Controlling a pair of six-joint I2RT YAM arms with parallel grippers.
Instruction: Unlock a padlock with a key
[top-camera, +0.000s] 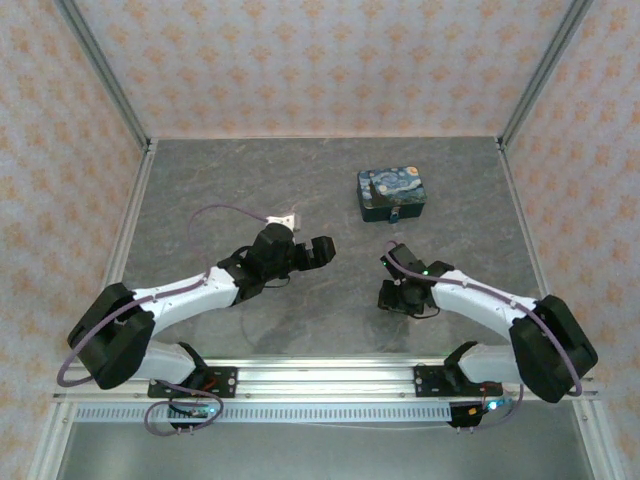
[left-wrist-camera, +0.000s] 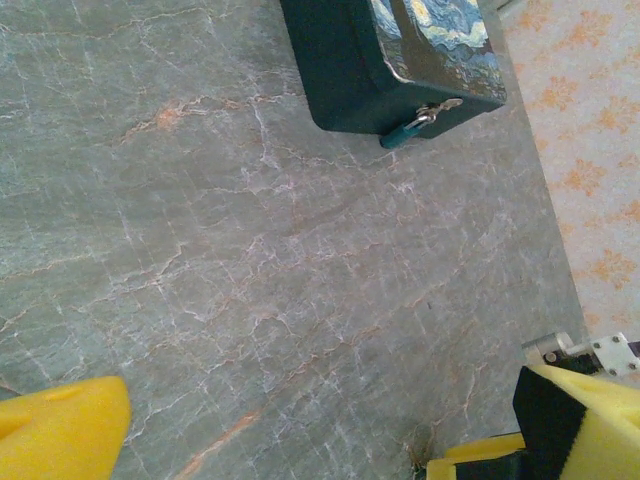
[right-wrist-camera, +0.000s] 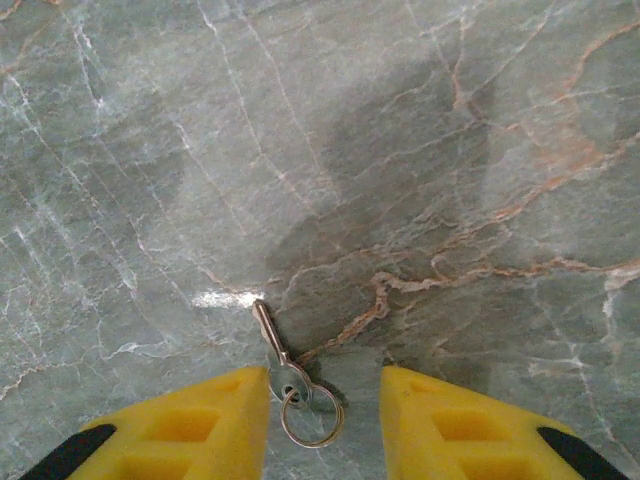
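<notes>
The padlock (left-wrist-camera: 405, 133) hangs at the front side of a painted tin (left-wrist-camera: 345, 70), just under the edge of its lid. We see its blue-green body and a small silver shackle (left-wrist-camera: 436, 111) above it. In the top view the tin stands in the far right part of the bench (top-camera: 240, 180), and the padlock is on the side of the tin that faces the arms. The key (right-wrist-camera: 272, 345) lies flat on the bench, nearer to the arms than the tin and well apart from it. It has a thin wire ring (right-wrist-camera: 312, 422) through its head. The right fingers (right-wrist-camera: 470, 430) stand low over the bench at a rather narrow gap, one on each side of the key's head and the ring. The blade of the key points away from them. The head is just beside the inner edge of one finger, but we cannot tell if it touches. Nothing is clamped between them. The left fingers (left-wrist-camera: 60, 430) are spread wide and hold nothing. They are over bare bench and directed toward the tin, which is near them but not touching.
</notes>
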